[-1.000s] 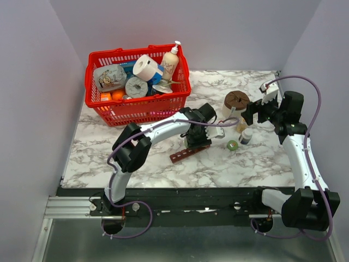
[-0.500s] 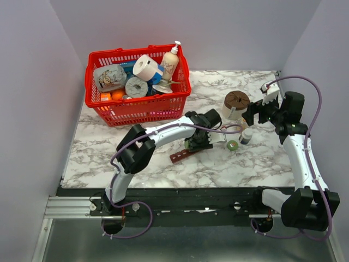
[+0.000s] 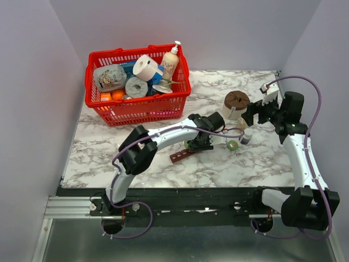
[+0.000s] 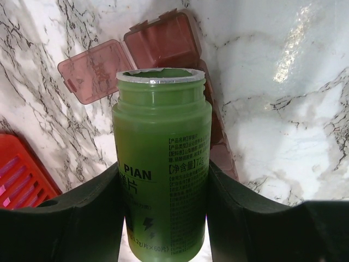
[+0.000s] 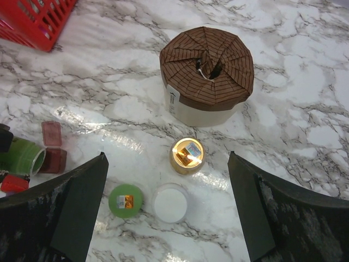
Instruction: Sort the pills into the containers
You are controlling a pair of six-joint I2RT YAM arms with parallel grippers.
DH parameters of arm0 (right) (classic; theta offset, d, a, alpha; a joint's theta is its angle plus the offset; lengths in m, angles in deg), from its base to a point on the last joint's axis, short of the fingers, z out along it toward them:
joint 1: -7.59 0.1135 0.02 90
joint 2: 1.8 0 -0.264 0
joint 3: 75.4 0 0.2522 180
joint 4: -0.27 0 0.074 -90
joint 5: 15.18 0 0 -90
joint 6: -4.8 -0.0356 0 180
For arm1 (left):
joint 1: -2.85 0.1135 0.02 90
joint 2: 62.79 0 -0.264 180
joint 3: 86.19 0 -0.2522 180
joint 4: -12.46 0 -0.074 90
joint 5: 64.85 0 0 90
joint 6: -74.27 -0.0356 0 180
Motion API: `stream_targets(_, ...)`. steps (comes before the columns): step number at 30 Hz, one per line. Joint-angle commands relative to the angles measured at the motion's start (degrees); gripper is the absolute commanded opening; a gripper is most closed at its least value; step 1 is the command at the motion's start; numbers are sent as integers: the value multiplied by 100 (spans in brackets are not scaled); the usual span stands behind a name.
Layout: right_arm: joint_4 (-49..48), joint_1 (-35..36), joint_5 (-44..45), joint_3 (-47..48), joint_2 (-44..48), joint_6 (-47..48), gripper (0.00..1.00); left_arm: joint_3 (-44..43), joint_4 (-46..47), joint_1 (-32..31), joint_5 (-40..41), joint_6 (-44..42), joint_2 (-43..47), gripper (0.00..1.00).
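My left gripper is shut on an uncapped green pill bottle, its open mouth pointing over the dark red-brown containers strip. One compartment's lid stands flipped open beside the bottle's mouth. From above, the strip lies just under the left gripper. My right gripper hangs open above a green cap, a white-capped bottle and a gold-capped amber bottle. No pills show; the bottle's inside is hidden.
A cream paper roll with a brown pleated wrapper stands just behind the small bottles. The red mesh basket full of groceries fills the back left. Its corner shows close to the left fingers. Grey walls close in the marble table.
The left arm has turned the green bottle a little in place. The right arm and the small bottles have stayed put.
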Motion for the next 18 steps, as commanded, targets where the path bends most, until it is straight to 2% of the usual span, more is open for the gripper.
stream_targets(1, 73, -76, -164, 65, -44, -64, 100, -269, -113, -112, 428, -22, -107, 0)
stream_targets(18, 82, -120, -199, 74, -79, -72, 100, -313, -200, -297, 903, -302, -230, 0)
